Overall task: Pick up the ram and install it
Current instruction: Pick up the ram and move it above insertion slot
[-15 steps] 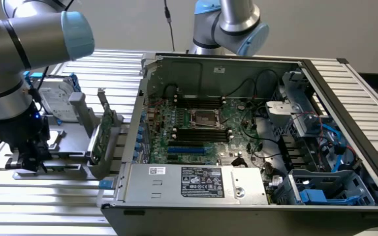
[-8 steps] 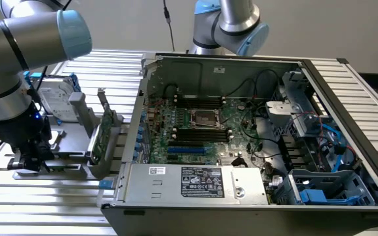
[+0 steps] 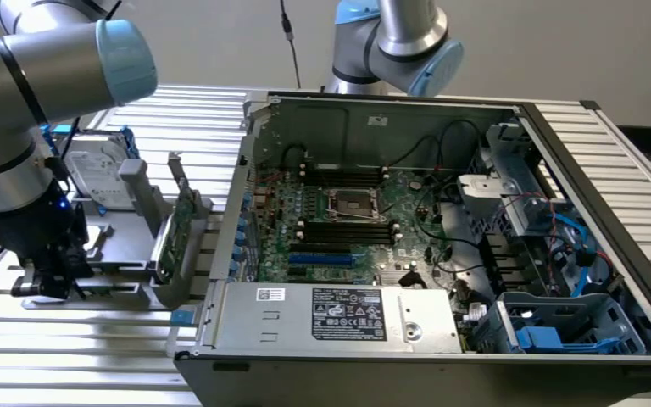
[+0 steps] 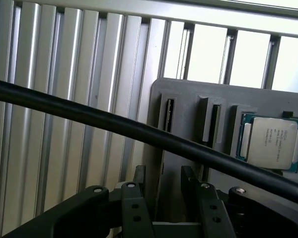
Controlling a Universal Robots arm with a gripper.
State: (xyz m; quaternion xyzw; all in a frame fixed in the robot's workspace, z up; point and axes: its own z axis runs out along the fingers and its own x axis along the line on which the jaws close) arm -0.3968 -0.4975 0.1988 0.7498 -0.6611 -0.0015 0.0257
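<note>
exterior, gripper (image 3: 45,284): low over the grey parts holder (image 3: 122,292), on the exterior view's left of the open case (image 3: 597,254).
exterior, holder: stands parts on edge, likely so fingers can pinch them from above.
exterior, memory slots (image 3: 348,231): black, beside the socket; the case lies open side up, so reachable.
wrist, fingers (image 4: 139,186): spread apart, nothing seen clamped, lined up with a narrow slot (image 4: 169,115).
wrist, CPU (image 4: 270,141): seated in its recess.
ram: cannot tell where; probably edge-on in a slot.
</note>
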